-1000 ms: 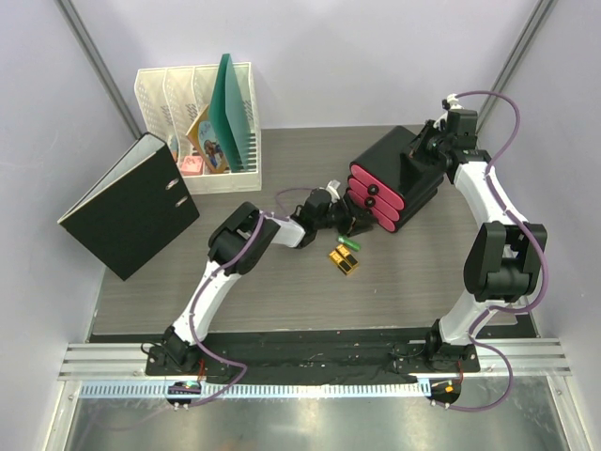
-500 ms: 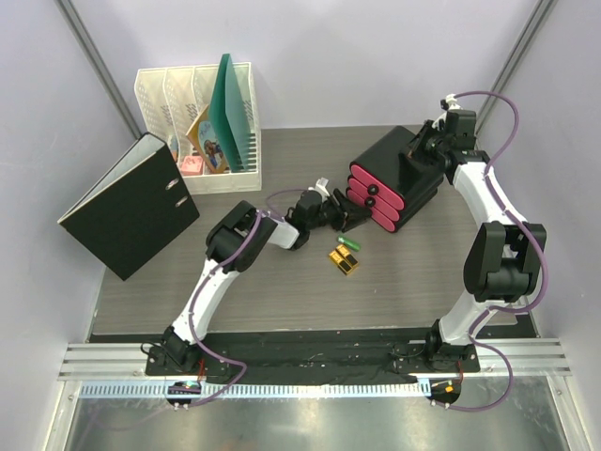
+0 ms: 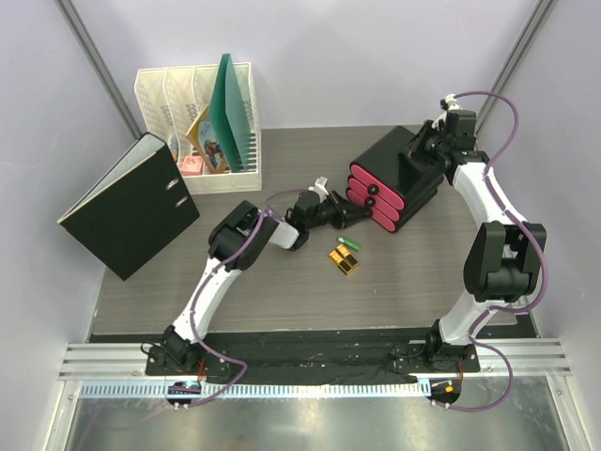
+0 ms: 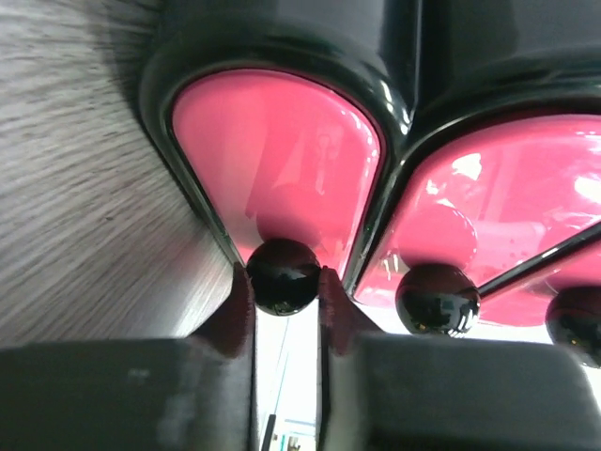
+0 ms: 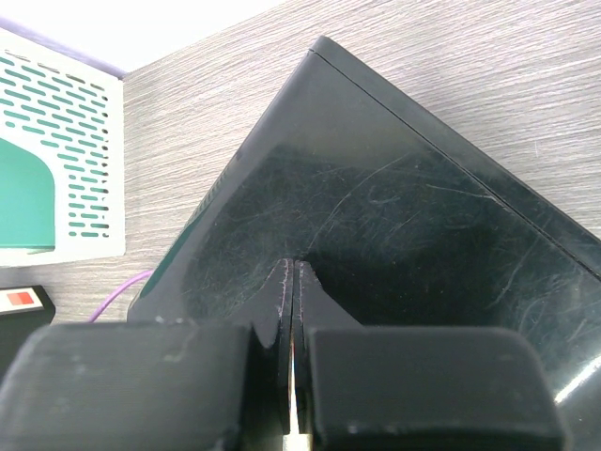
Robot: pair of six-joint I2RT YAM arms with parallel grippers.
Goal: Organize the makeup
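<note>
From above, the left gripper (image 3: 344,215) reaches to the front of the box (image 3: 406,162), and the right gripper (image 3: 430,150) rests on the box top. The only makeup in view is a case (image 3: 345,261) and a green tube (image 3: 349,243), lying loose on the table (image 3: 282,301) near the drawers, so sorting is far from done. What the drawers hold is hidden. In the left wrist view, the left gripper (image 4: 285,287) is clamped on the knob (image 4: 282,274) of the lowest drawer (image 4: 272,150), which looks closed. Opening it seems the step in hand. In the right wrist view, the right gripper (image 5: 293,282) has its fingers pressed together, empty, tips on the box (image 5: 404,216), likely steadying it.
</note>
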